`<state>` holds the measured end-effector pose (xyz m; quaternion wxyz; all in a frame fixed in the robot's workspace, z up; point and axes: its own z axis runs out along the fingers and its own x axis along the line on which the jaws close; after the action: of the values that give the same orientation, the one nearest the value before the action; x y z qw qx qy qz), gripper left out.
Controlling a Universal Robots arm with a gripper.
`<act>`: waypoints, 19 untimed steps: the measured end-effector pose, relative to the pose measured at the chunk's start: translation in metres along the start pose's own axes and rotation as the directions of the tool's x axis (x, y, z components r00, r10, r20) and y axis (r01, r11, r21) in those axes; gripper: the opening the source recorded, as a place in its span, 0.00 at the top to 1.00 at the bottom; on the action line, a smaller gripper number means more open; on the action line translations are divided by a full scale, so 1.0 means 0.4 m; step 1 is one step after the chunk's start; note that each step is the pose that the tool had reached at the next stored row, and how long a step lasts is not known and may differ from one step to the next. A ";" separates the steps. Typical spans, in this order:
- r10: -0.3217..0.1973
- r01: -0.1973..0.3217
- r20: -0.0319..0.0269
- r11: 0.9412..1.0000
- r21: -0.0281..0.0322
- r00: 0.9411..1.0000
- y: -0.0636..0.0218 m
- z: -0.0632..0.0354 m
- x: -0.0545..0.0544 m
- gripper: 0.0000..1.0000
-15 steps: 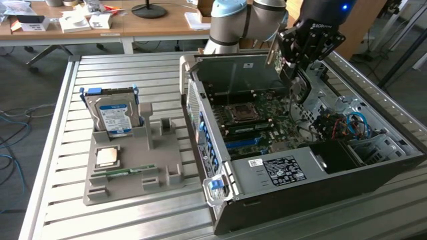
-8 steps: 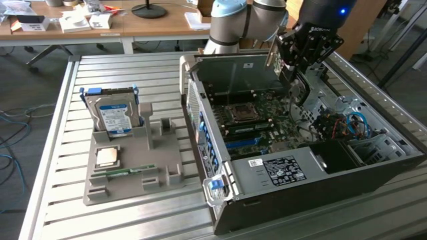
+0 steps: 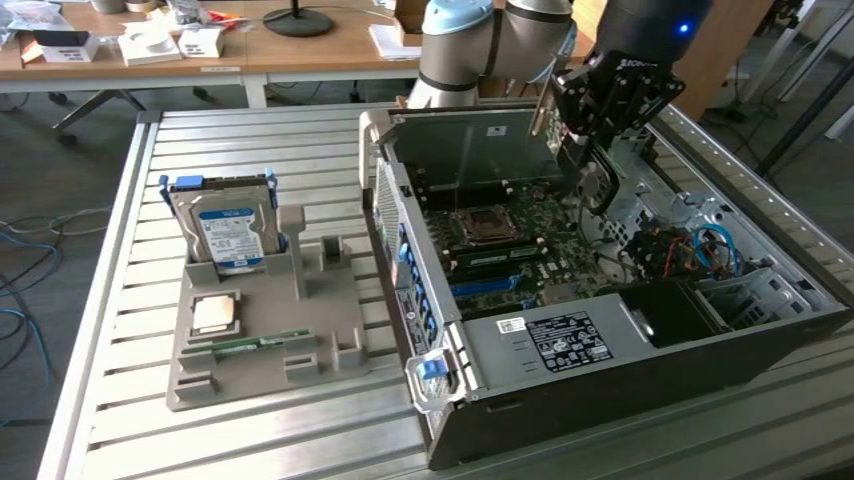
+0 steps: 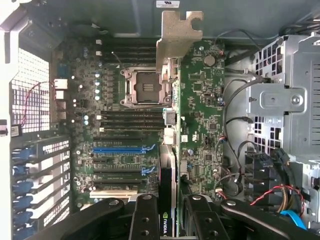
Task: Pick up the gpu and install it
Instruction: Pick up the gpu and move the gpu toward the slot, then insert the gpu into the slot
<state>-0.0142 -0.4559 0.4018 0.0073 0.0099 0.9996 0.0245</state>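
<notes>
slatted metal table [image 3: 120, 300] carries a grey parts tray [image 3: 287, 305] beside an open computer case [image 3: 587, 400]

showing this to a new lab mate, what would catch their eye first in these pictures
The open computer case on the exterior view's right stands out first, its green motherboard exposed. Above it the end effector grips the gpu, held edge-on over the board. On the exterior view's left, a hard drive with a blue-white label stands upright in a grey tray.
</notes>
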 end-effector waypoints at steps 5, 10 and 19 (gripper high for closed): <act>-0.004 0.004 0.000 1.000 0.000 1.000 0.000 0.009 -0.001 0.74; -0.004 0.004 0.000 1.000 0.000 1.000 -0.001 0.020 -0.001 0.74; -0.004 0.004 0.000 1.000 -0.001 1.000 -0.001 0.021 -0.001 0.74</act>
<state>-0.0136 -0.4559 0.3935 0.0072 0.0077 0.9996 0.0249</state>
